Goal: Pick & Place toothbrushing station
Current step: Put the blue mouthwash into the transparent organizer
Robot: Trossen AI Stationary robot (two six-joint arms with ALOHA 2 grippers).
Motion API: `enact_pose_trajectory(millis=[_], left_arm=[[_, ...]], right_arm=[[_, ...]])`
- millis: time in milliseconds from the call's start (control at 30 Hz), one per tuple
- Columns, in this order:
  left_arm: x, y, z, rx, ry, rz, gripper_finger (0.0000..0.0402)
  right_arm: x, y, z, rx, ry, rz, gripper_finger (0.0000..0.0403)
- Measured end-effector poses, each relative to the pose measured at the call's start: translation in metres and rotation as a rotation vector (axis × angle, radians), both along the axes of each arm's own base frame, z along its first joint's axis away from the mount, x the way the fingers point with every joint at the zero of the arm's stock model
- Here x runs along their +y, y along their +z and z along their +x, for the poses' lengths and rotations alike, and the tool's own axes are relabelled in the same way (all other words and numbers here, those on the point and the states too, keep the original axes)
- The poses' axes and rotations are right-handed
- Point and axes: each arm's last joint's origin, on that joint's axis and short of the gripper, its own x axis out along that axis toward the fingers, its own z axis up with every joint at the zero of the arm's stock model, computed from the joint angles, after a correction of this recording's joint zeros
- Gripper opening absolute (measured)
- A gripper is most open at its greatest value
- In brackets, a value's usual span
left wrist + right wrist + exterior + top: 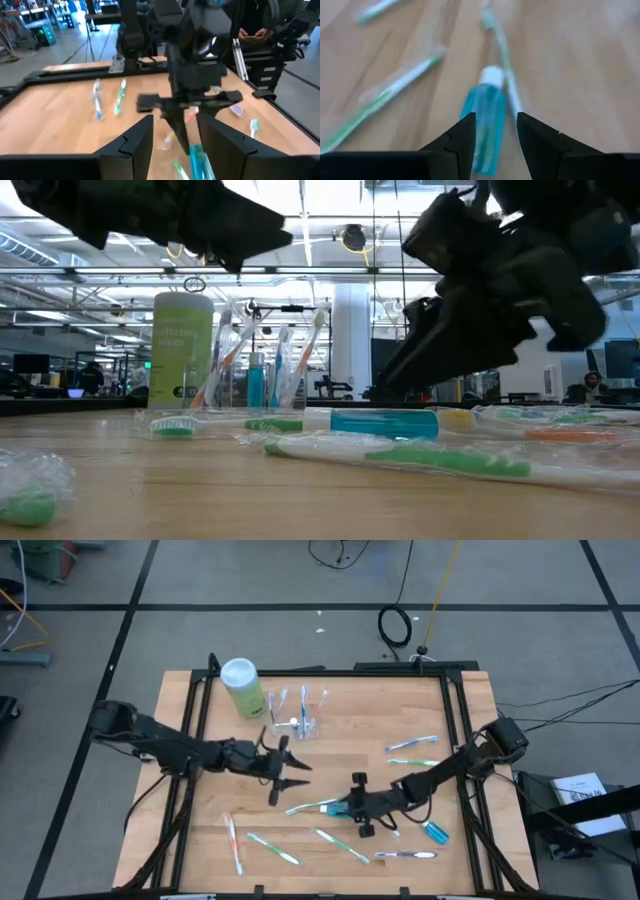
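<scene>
The small blue toothpaste tube with a white cap [487, 117] lies flat on the wooden tabletop [350, 755], lengthwise between the right pincer's [353, 810] parted fingers; the left pincer [285, 772], also parted, hovers nearby.

Both arms are dark, almost black, built of slim round links joined by thicker blocky joints. The left arm [160, 745] carries a boxy wrist ending in the left gripper [290, 772], a cross-bar with two tapered, pointed fingers [135, 145] whose inner faces are angular and faceted. The right arm [455, 768] has a chunky shoulder block at its 2 o'clock end, and the right gripper [352, 808] shows the same matte black wedge fingers [457, 142].
</scene>
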Motion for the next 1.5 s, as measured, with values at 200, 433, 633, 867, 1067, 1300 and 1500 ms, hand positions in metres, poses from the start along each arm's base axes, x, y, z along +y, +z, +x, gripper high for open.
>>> enact_pose_trajectory(millis=[200, 433, 633, 867, 1067, 1300, 1500], left_arm=[[-0.022, -0.029, 0.031, 0.104, -0.037, -0.057, 0.0170], [-0.059, -0.067, 0.058, 0.216, -0.106, -0.025, 0.0170], [-0.069, -0.091, 0.065, 0.273, -0.056, 0.003, 0.0170], [-0.059, -0.111, 0.067, 0.367, 0.035, -0.013, 0.0170], [-0.052, -0.117, 0.065, 0.431, 0.043, 0.032, 0.0170], [-0.052, -0.117, 0.065, 0.428, 0.016, 0.079, 0.0170], [-0.055, -0.114, 0.066, 0.388, -0.087, 0.083, 0.0170]], right_arm=[[0.008, 0.000, -0.007, -0.083, -0.012, 0.058, 0.0134], [0.019, -0.007, -0.019, -0.053, -0.056, 0.186, 0.0134], [0.028, -0.009, -0.028, -0.068, -0.128, 0.215, 0.0134], [0.034, -0.008, -0.032, -0.092, -0.116, 0.180, 0.0134], [0.033, -0.009, -0.032, -0.083, -0.115, 0.166, 0.0134], [0.033, -0.009, -0.031, -0.087, -0.093, 0.130, 0.0134], [0.033, -0.009, -0.031, -0.087, -0.093, 0.129, 0.0134]])
